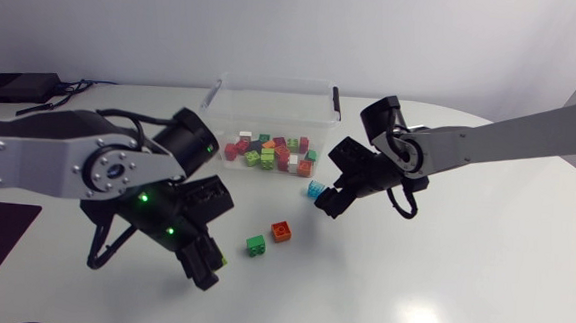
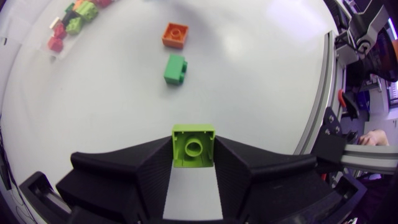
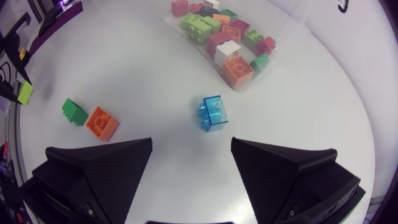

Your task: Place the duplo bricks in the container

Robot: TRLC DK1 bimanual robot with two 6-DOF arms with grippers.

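A white table [image 1: 483, 254] carries two arms: the left arm [image 1: 57, 162] comes in low over the near side, the right arm [image 1: 510, 140] reaches in towards the middle. Between them, at the far side, stands a clear container [image 1: 272, 92] holding a pile of bricks [image 1: 268, 152] in red, green, orange, white and pink. The left gripper [image 2: 193, 149] is clamped on a lime brick [image 2: 193, 144], a finger pressing each side, studs down, above the bare tabletop. The right gripper [image 3: 191, 142] has its fingers spread wide, and a clear blue brick [image 3: 213, 113] sits on the table just ahead of the gap, touching neither finger, near the container's front wall. A green brick [image 1: 255, 245] and an orange brick [image 1: 281, 231] lie just beside each other on the table between the two grippers.
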